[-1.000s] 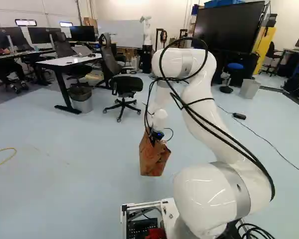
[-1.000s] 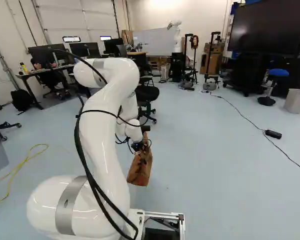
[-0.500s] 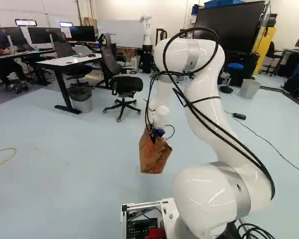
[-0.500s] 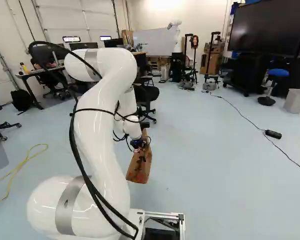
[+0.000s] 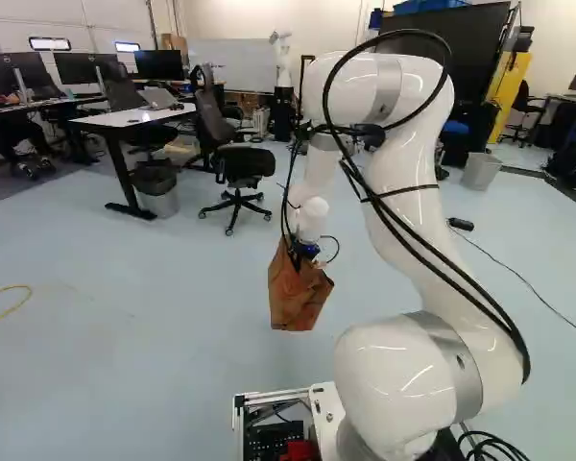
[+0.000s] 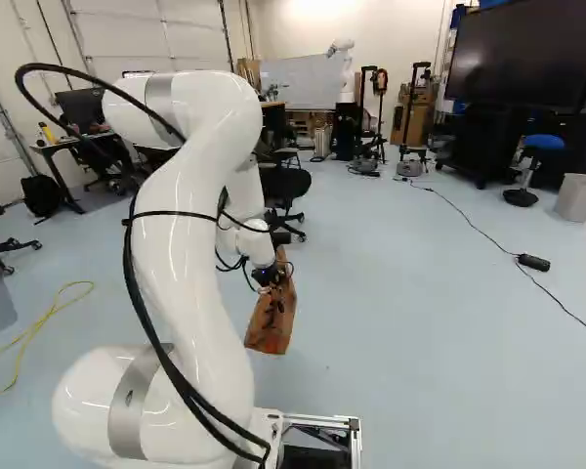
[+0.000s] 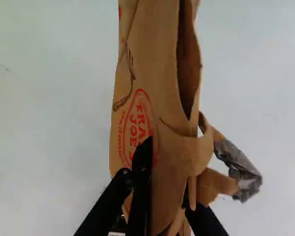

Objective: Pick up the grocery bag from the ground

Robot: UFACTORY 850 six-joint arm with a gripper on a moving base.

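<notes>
Fingers point(image 7: 140, 187): mine, clenched on brown paper from both sides.
Grocery bag point(image 5: 296, 298): just below the centre of the left base view, hanging, I judge, off the floor point(image 5: 125, 365).
Lift: I should rise slowly and straight, squeeze constant, lest the paper slip or tear.
Grey-wrapped flap point(image 7: 240, 171): loose beside my grip; avoid swinging it.

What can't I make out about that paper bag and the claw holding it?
- Inside of the paper bag: wrist view; folded paper leaves only a dark slit.
- The bag's far end: cut off by the wrist view's edge.
- Orange pads of the gripper: wrist view; hidden by its fingers and the paper.
- Gap between bag and floor: both base views look down, so its height is unclear.
</notes>
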